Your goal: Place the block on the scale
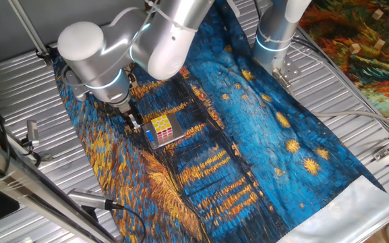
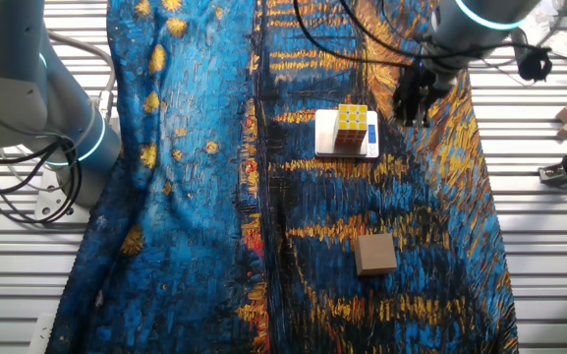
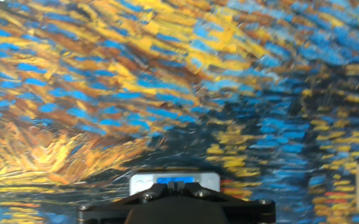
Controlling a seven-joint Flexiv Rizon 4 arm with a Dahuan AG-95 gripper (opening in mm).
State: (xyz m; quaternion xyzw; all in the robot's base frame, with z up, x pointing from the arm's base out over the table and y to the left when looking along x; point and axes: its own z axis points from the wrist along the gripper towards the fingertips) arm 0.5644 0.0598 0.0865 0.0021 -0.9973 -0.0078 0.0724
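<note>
Currently the block (image 2: 353,129) is sitting squarely on the scale (image 2: 325,146), its weight resting on the silver top plate, so the placement appears done. The pincer (image 2: 413,106) is hanging just beside the scale, apart from the block and grasping nothing; its jaws are closed, and the hand view is showing mostly the patterned cloth, with the pincer body and the scale's blue display. A plain wooden block (image 2: 374,253) is lying well apart on the patterned cloth (image 2: 195,197) covering the table (image 2: 548,256), clear of the weighing area.
</note>
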